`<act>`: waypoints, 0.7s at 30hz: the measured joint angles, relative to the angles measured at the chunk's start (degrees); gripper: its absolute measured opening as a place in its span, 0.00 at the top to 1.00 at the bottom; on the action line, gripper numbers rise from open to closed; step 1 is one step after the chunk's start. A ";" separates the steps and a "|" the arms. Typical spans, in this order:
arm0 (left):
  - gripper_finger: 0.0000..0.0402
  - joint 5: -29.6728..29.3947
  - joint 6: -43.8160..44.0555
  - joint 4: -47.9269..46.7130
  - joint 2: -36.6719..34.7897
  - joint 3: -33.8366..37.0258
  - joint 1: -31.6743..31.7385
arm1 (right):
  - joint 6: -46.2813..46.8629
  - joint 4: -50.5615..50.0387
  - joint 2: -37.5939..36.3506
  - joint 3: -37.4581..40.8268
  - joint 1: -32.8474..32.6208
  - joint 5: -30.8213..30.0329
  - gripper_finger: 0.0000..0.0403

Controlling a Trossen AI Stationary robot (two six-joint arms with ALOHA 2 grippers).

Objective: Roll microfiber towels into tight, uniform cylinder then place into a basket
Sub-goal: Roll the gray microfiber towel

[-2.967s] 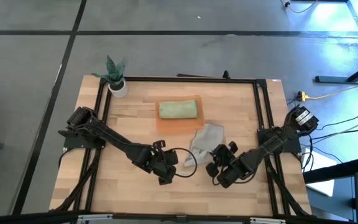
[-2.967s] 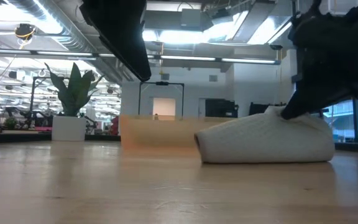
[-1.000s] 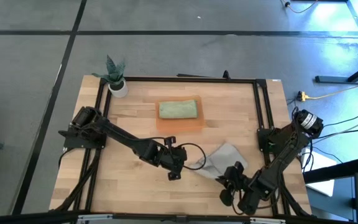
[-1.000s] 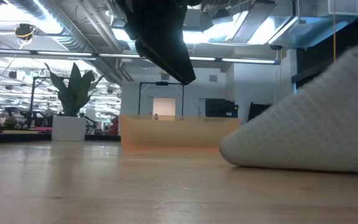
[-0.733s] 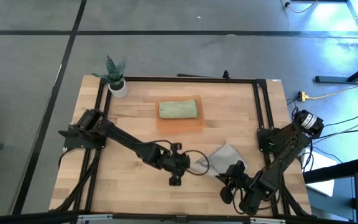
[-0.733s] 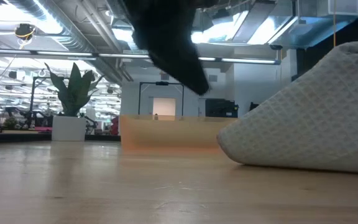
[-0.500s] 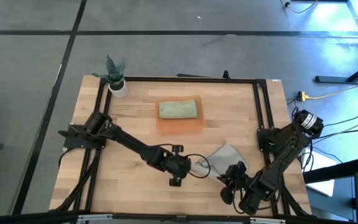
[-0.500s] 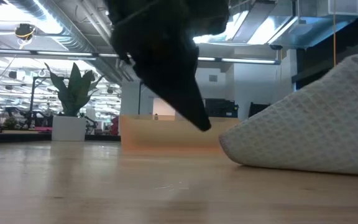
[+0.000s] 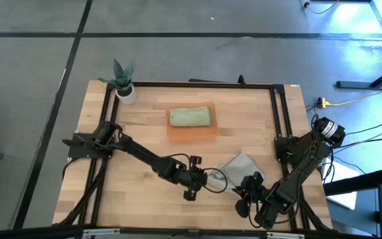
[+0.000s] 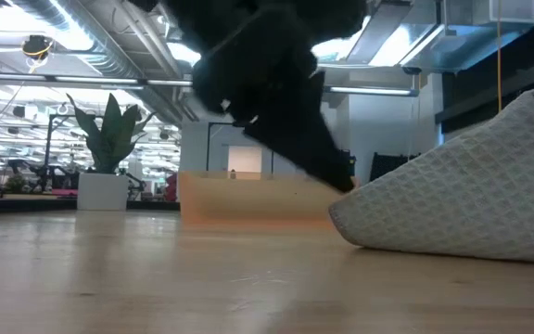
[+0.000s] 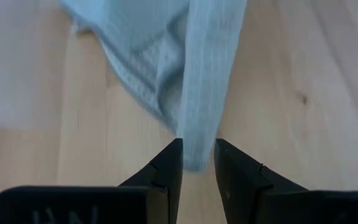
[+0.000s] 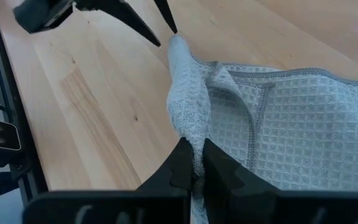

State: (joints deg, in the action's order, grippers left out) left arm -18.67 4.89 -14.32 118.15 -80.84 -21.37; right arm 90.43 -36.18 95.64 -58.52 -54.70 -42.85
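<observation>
Grey waffle-weave towel (image 9: 239, 167) lies loosely bunched on the desk (image 9: 138, 133) toward the near right side, well apart from the orange basket (image 9: 192, 129), which holds a green towel (image 9: 190, 117). Right gripper (image 12: 194, 163) has its jaws clenched on one end of the towel's twisted edge. Left gripper (image 11: 196, 163) has its jaws released, straddling the opposite tip of that edge. A potted plant (image 9: 123, 81) stands at the far left corner.

Towel between the two grippers, near the table's front

The towel (image 9: 239, 167) lies right of centre; the left gripper (image 9: 207, 178) is at its left corner, the right gripper (image 9: 249, 189) at its front edge. Behind, the basket (image 9: 191, 131) holds a second towel (image 9: 190, 117); a plant (image 9: 123, 79) stands at the back-left corner.
</observation>
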 joint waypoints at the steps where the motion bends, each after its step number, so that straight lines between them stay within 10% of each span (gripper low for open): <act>1: 0.79 0.34 -0.01 -0.02 0.09 0.11 0.04 | 0.00 -0.04 0.00 0.00 0.00 0.00 0.96; 21: 0.81 2.12 -2.45 3.20 3.68 0.00 1.51 | 0.00 -0.50 0.00 0.02 0.00 0.05 0.96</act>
State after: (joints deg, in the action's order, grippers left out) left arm -16.55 2.45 -11.12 121.83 -80.84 -19.86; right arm 90.43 -36.68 95.64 -58.50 -54.70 -42.81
